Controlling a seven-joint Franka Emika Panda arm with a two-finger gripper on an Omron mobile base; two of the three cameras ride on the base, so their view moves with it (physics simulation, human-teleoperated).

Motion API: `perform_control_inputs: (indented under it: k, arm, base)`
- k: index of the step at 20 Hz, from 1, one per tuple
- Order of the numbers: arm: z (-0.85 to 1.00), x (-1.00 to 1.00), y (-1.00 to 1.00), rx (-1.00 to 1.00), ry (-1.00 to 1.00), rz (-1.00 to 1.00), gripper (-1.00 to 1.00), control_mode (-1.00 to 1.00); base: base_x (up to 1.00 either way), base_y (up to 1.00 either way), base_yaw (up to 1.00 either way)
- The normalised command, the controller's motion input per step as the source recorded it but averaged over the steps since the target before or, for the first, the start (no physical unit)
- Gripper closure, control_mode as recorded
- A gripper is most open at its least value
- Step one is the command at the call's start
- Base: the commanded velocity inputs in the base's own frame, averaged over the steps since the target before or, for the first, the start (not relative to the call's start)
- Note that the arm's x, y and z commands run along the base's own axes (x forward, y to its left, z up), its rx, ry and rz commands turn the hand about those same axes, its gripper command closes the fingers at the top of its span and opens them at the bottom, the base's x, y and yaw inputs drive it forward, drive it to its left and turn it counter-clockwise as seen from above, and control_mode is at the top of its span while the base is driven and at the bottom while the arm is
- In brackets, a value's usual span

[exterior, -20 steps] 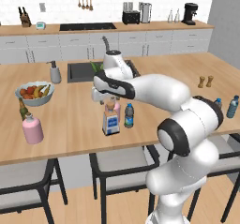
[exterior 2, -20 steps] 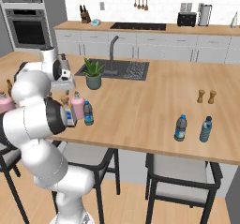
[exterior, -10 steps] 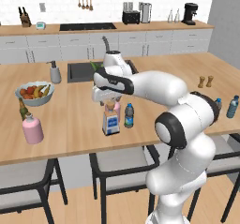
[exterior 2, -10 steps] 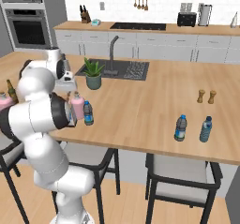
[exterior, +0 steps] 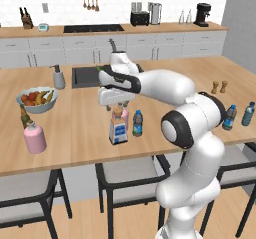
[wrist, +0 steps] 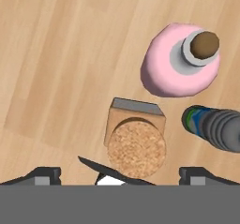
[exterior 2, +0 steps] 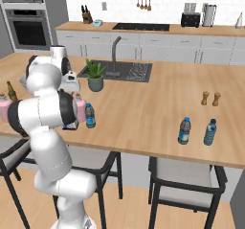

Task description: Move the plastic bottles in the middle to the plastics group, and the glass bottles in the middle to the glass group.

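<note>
From the left base view I take the square bottle with its tan stopper as my landmark on the wooden island. Far to its left stand the stout pink bottle and, just behind that, the thin dark bottle, with a fruit bowl further back. Directly above the square bottle I see my gripper, fingers spread wide and grasping nothing. Tucked behind the square bottle's right shoulder is the small pink bottle, and just right of that the short water bottle with its dark cap. Far right of the landmark, near the island's edge, two more water bottles stand as a pair. Looking down through the hand view, the square bottle's cork sits between my two fingertips, apart from both, with the pink bottle beyond it and the water bottle's cap to the right.
</note>
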Motion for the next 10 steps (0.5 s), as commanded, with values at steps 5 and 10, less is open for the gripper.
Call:
perform_control_inputs:
  k: [5, 10]
  arm:
    - [-0.26, 0.07, 0.0, -0.02, 0.0, 0.01, -1.0, -1.0]
    - [-0.09, 0.2, 0.0, 0.0, 0.01, 0.02, -1.0, -1.0]
  base:
    - [0.0, 0.0, 0.0]
    - [0.0, 0.0, 0.0]
